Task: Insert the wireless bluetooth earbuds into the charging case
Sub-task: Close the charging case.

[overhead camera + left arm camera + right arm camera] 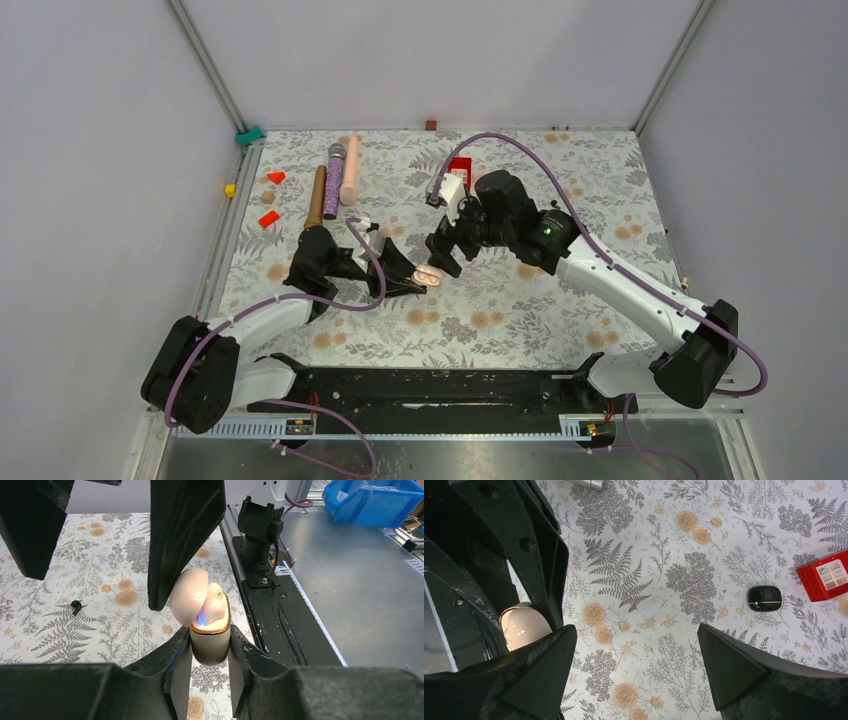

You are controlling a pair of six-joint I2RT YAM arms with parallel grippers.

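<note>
Earbuds are seen in two places. A whitish earbud (214, 605) is seated in the well of the pale charging case (210, 642), where a small blue light glows below it. A black earbud (76, 606) lies alone on the flowered tabletop (704, 580), well apart from that case.

The charging case is held upright above the tabletop, near its middle, with its gold-rimmed mouth upward and its lid (187, 597) swung back open. It is clamped at the lower body between the fingers of the left gripper (210, 660), one pad pressed on each side.

The right gripper (636, 640) is held over the same spot with its fingers spread wide and nothing between them. One of its fingers (182, 535) comes down just beside the open lid; whether it touches cannot be told.

Near the back middle of the tabletop a closed black case (764, 597) with a thin gold seam lies near a red box (824, 577). At the far left part, a purple microphone (334, 180) lies between a pink one (350, 170) and a brown one (317, 197), with small red blocks (268, 219) nearby.
</note>
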